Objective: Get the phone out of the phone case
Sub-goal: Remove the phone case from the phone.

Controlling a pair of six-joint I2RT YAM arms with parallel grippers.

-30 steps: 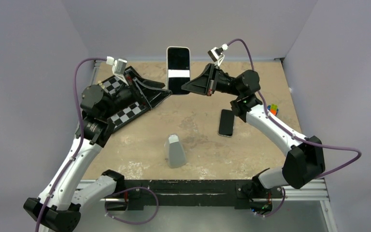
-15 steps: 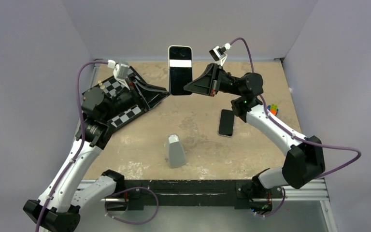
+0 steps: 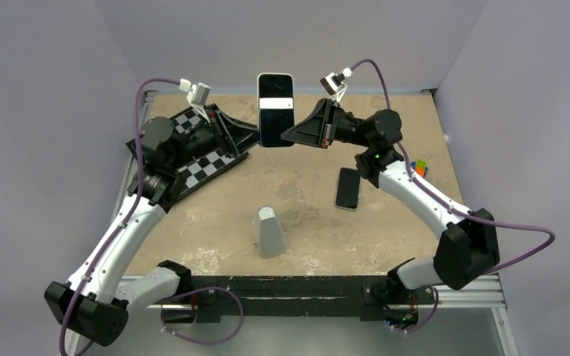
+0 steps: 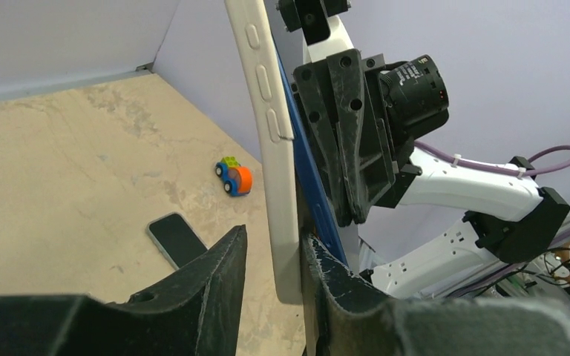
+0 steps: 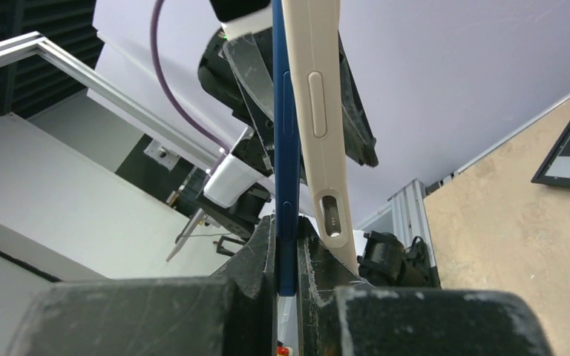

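The phone (image 3: 275, 111) is held upright in the air above the far table, black screen toward the top camera, with the whitish phone case (image 3: 259, 104) framing it. My right gripper (image 3: 288, 135) is shut on the phone's blue edge (image 5: 285, 148); its fingers (image 5: 286, 226) pinch the phone alone. The case (image 5: 315, 104) bends away from the phone at that end. My left gripper (image 3: 256, 137) is open astride the case's lower edge (image 4: 267, 111). One finger (image 4: 319, 259) touches the case and a gap shows at the other side (image 4: 273, 237). The phone's blue edge (image 4: 308, 170) shows behind the case.
Another black phone (image 3: 347, 188) lies flat on the table right of centre, also in the left wrist view (image 4: 176, 239). A grey tapered block (image 3: 270, 231) stands near the front centre. A checkerboard (image 3: 200, 167) lies under the left arm. A small toy car (image 3: 418, 167) sits at the right.
My left arm has reached forward and to the right, its wrist closer to the phone. The phone and right gripper held nearly still.
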